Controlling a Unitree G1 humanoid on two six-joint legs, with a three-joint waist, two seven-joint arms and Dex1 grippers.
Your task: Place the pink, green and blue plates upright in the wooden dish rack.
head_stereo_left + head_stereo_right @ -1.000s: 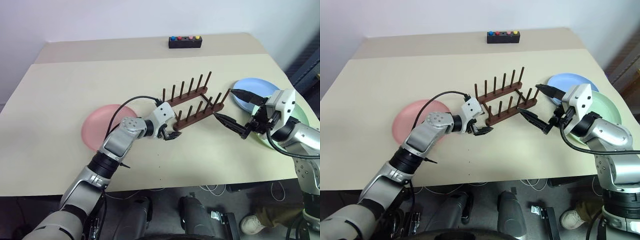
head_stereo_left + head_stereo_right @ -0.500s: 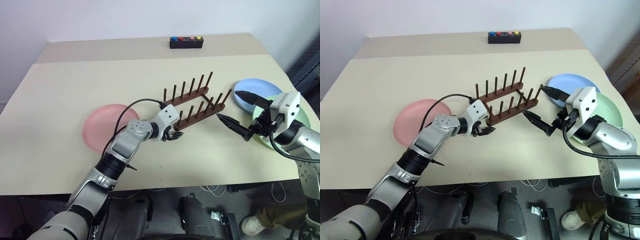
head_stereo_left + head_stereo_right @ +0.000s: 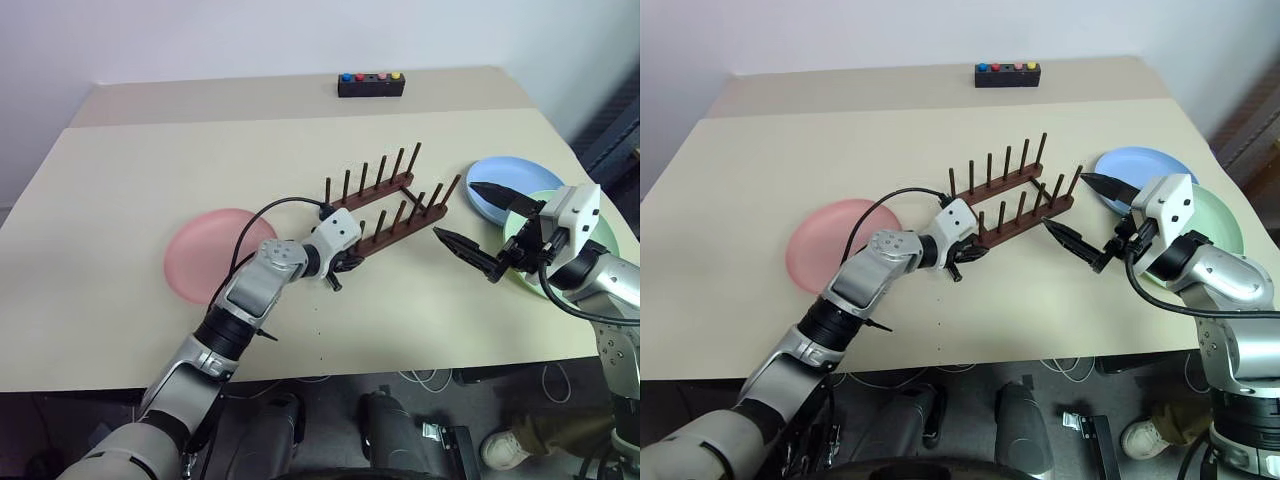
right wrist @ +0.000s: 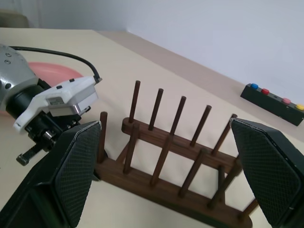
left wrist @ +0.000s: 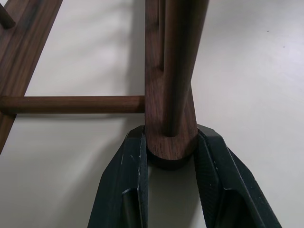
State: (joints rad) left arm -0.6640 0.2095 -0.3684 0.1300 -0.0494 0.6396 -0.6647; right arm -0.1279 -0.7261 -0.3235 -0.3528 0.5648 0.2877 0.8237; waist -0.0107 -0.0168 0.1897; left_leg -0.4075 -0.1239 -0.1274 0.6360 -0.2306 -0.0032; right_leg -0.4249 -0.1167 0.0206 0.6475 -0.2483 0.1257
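The wooden dish rack (image 3: 385,205) stands empty in the middle of the table. My left gripper (image 5: 171,137) is shut on the near-left end of its front rail, one finger on each side of the wood. The pink plate (image 3: 205,255) lies flat to the left of that arm. Lying flat at the right are the blue plate (image 3: 520,172) and the green plate (image 3: 1218,212), the green one overlapping the blue. My right gripper (image 3: 455,210) hovers open just right of the rack, over those two plates, holding nothing.
A black box with coloured buttons (image 3: 370,84) sits at the table's far edge. A black cable loops over my left forearm near the rack. The beige table (image 3: 150,150) has free room to the left and in front of the rack.
My left gripper's fingers have come together onto the end of the rack's front rail. The right gripper has stayed open and in place.
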